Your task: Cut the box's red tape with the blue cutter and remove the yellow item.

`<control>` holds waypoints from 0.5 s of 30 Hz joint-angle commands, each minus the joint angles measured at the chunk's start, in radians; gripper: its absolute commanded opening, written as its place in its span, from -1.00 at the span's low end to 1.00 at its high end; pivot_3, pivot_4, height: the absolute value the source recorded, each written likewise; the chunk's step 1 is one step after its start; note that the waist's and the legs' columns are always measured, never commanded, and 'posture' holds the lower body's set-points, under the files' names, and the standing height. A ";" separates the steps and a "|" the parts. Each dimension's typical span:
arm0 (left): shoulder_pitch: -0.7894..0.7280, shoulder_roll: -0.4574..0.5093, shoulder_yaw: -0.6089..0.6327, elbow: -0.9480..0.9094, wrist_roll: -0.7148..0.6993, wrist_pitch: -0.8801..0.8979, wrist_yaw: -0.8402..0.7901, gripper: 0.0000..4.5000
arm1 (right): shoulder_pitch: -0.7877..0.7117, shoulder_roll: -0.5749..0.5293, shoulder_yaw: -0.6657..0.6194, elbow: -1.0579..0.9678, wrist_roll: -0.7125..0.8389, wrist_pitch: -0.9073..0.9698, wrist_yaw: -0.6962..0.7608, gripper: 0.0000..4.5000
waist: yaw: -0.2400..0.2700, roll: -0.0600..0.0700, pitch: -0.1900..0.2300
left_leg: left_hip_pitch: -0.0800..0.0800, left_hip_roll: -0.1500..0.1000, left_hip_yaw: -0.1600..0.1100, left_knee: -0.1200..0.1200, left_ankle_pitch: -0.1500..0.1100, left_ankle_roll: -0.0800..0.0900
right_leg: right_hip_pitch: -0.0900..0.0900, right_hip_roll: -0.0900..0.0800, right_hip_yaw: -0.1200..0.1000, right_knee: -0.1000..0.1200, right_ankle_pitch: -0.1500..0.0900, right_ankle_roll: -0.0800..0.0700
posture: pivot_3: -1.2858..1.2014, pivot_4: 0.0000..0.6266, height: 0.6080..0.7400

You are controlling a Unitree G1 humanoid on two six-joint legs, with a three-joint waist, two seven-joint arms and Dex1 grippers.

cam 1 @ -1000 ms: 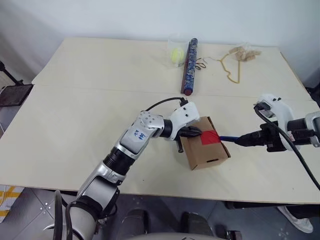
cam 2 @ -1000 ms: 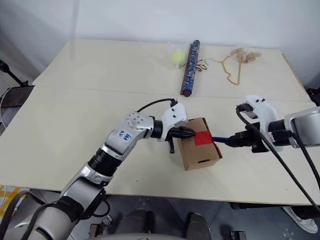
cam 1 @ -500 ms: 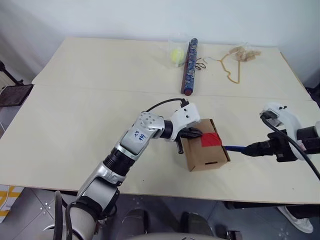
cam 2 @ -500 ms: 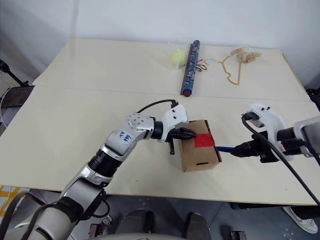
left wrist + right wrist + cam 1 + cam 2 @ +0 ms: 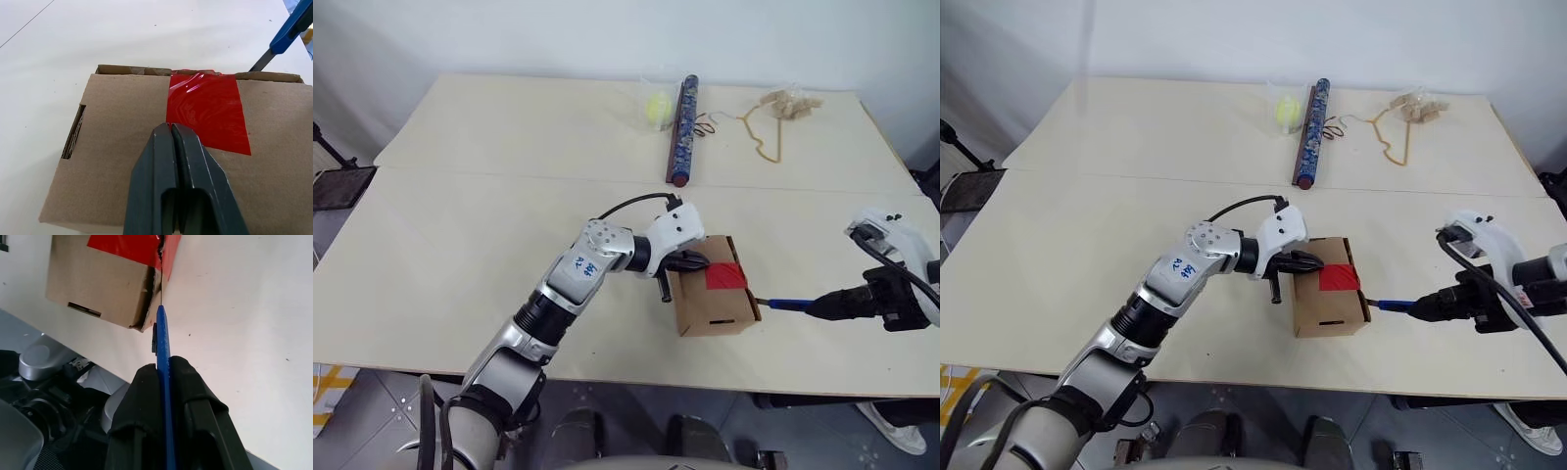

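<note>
Cutter: blue cutter (image 5: pixel 1422 307) clenched in right gripper (image 5: pixel 1457 303), drawn back; blade tip now just off box (image 5: pixel 1327 301) edge.
Tape: red tape (image 5: pixel 205 111) apparently slit; left gripper (image 5: pixel 177 145) closed, pressing box top.
Next: open flaps.

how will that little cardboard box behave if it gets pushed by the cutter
The box looks small and thin-walled, so it is probably light and would slide on the smooth table. The shut left claw pressing on its top likely pins it. With the red tape wrinkled at the seam, the flaps may flex.

Blue handwriting on the left arm's sticker (image 5: pixel 585 264) is unreadable
</note>
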 commanded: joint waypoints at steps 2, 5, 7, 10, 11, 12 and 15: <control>0.042 0.031 -0.037 0.080 0.038 0.020 -0.006 -0.98 | 0.014 -0.051 -0.099 0.039 -0.005 0.025 0.047 -0.96 | 0.000 0.001 0.000 | 0.000 0.000 0.000 0.000 0.000 0.000 | -0.001 0.000 0.001 0.000 0.000 0.000 | 0.03 -0.52 1.00; 0.043 0.031 -0.024 0.072 0.027 -0.003 -0.016 -0.98 | 0.020 -0.040 -0.150 0.080 -0.093 0.052 0.113 -0.96 | -0.002 0.001 0.000 | 0.000 0.000 0.002 0.000 0.000 0.000 | -0.001 0.000 0.001 0.001 0.000 -0.001 | 0.03 -0.52 1.00; 0.045 0.040 -0.010 0.063 0.017 -0.044 -0.036 -0.98 | 0.037 -0.023 -0.192 0.074 -0.196 0.051 0.172 -0.96 | -0.005 0.001 0.000 | 0.000 0.001 0.003 0.001 0.000 0.000 | -0.002 0.000 0.001 0.001 0.001 -0.002 | 0.03 -0.52 1.00; 0.046 0.061 0.040 0.050 -0.011 -0.109 -0.066 -0.98 | 0.152 0.032 -0.297 0.039 -0.471 -0.027 0.323 -0.96 | -0.011 0.001 0.000 | -0.001 0.002 0.005 0.001 0.000 0.000 | -0.003 0.000 0.001 0.001 0.001 -0.002 | 0.03 -0.52 1.00; 0.046 0.071 0.059 0.048 -0.020 -0.123 -0.075 -0.98 | 0.211 0.070 -0.353 0.037 -0.551 -0.064 0.350 -0.96 | -0.016 0.001 0.000 | -0.001 0.002 0.005 0.001 0.000 0.000 | -0.004 0.000 0.002 0.002 0.001 -0.002 | 0.03 -0.52 1.00; 0.046 0.076 0.084 0.048 -0.035 -0.140 -0.082 -0.98 | 0.263 0.109 -0.407 0.039 -0.610 -0.087 0.366 -0.96 | -0.020 0.000 0.000 | -0.001 0.002 0.006 0.002 0.000 0.000 | -0.004 0.000 0.002 0.003 0.001 -0.002 | 0.03 -0.52 1.00; 0.055 0.103 0.150 0.023 -0.101 -0.209 -0.146 -0.98 | 0.403 0.265 -0.583 0.023 -0.745 -0.176 0.433 -0.96 | -0.025 0.003 0.001 | -0.001 -0.002 0.008 0.002 0.000 0.000 | -0.007 0.000 0.003 0.010 0.002 -0.001 | 0.03 -0.52 1.00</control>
